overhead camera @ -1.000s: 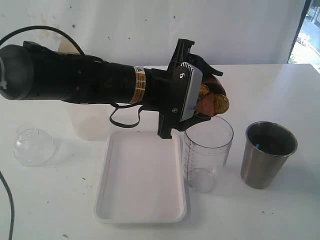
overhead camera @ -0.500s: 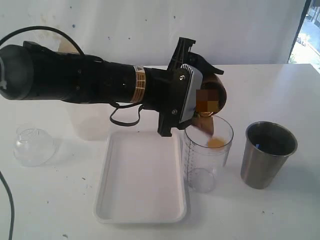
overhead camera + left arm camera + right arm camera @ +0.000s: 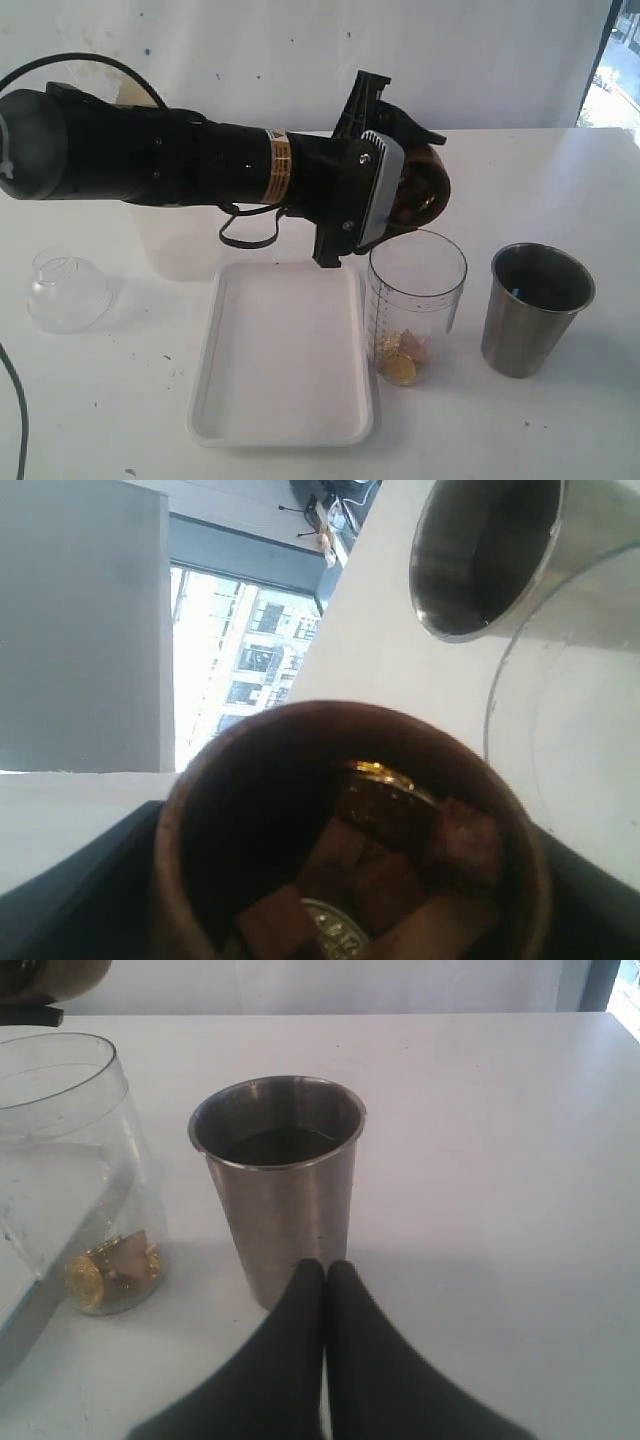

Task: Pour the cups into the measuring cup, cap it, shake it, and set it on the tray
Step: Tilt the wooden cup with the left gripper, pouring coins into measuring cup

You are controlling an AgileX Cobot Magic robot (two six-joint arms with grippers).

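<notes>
Brown metal cup (image 3: 428, 190) lies tipped on its side above the mouth of the clear measuring cup (image 3: 415, 290), with brown cubes (image 3: 380, 875) and gold discs inside. Measuring cup stands upright just right of the empty white tray (image 3: 280, 360), a few pieces on its bottom. Steel tumbler (image 3: 535, 312) stands upright to its right, not touching.

We see a brushed, softly shining metal tumbler (image 3: 530, 330) just right of the clear, glossy plastic measuring cup (image 3: 415, 290). The white tray (image 3: 285, 350) left of it looks like smooth plastic. The brown cup (image 3: 250, 800) above it looks like glossy metal, and the tabletop (image 3: 560, 420) is matt white.
</notes>
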